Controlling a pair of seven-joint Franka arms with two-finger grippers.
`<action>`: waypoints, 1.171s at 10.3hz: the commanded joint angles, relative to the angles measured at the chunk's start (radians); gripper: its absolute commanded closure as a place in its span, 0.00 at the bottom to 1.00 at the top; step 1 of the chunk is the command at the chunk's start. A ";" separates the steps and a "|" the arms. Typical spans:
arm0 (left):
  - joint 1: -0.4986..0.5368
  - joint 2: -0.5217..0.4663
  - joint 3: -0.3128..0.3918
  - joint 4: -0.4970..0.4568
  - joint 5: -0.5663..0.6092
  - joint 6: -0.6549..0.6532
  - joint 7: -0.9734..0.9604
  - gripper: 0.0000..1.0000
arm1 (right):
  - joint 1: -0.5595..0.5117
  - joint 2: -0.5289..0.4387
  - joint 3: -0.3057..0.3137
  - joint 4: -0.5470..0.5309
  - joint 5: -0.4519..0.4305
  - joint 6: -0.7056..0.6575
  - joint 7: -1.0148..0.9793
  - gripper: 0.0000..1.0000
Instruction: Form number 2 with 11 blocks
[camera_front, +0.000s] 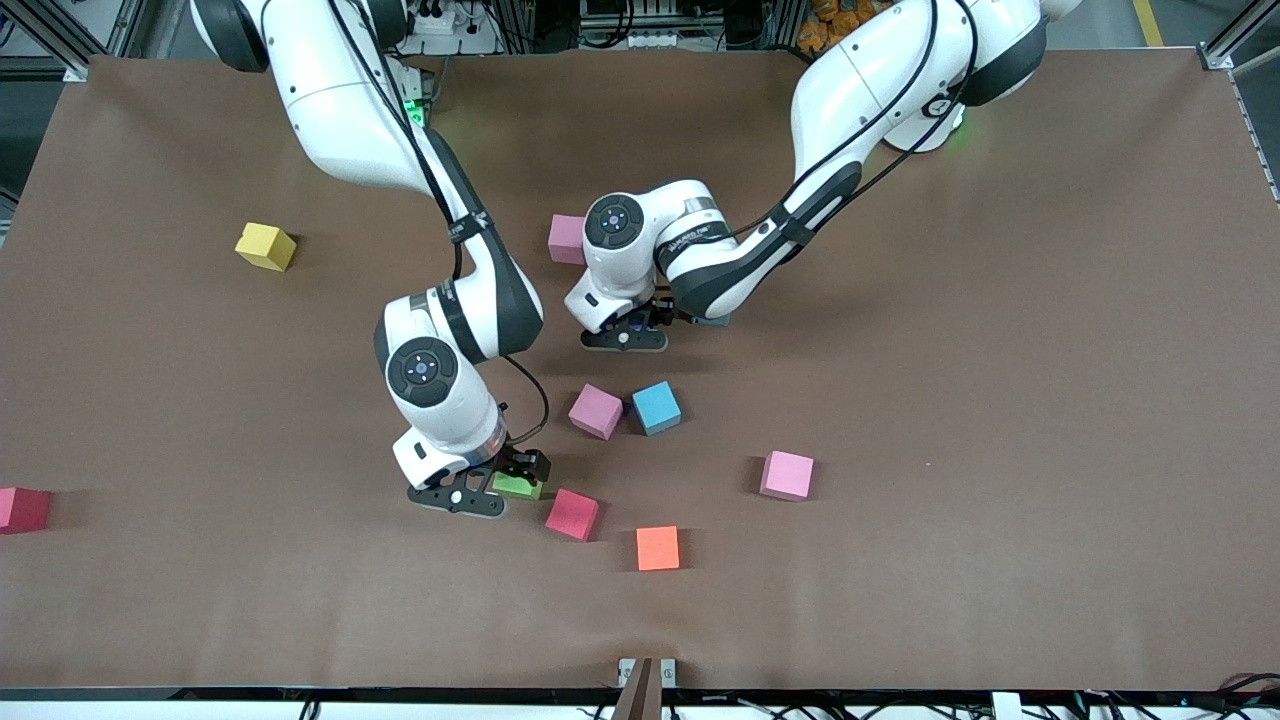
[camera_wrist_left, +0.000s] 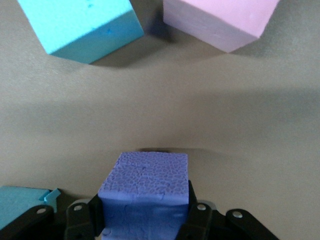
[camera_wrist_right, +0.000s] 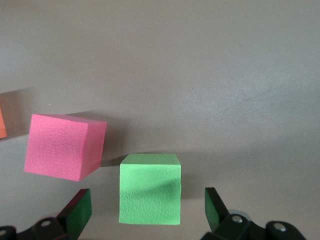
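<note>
Above the small matte green foam cube (camera_wrist_right: 149, 189) on the tabletop (camera_front: 1000, 400), my right pincer (camera_wrist_right: 148, 212) stands released; flat opposite faces suit gripping. My left pincer (camera_wrist_left: 145, 220) clenches the purple foam cube (camera_wrist_left: 145, 187), seemingly light and slightly soft.

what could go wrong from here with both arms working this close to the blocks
1. The right gripper is open above the green block, and the deep pink block sits close beside it; a finger could nudge it while closing.
2. The left gripper is shut on a purple block, with a blue block and a light pink block lying close together ahead; setting it down there may bump them.
</note>
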 joint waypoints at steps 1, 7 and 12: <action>-0.033 0.016 0.023 0.033 -0.008 0.008 0.003 1.00 | -0.010 0.050 0.020 0.053 0.009 -0.013 0.031 0.00; -0.053 0.024 0.024 0.028 -0.006 0.008 -0.017 1.00 | 0.009 0.080 0.018 0.051 -0.004 -0.008 0.042 0.00; -0.051 0.021 0.024 0.025 0.003 0.008 -0.015 1.00 | 0.010 0.088 0.018 0.048 -0.057 0.034 0.031 0.00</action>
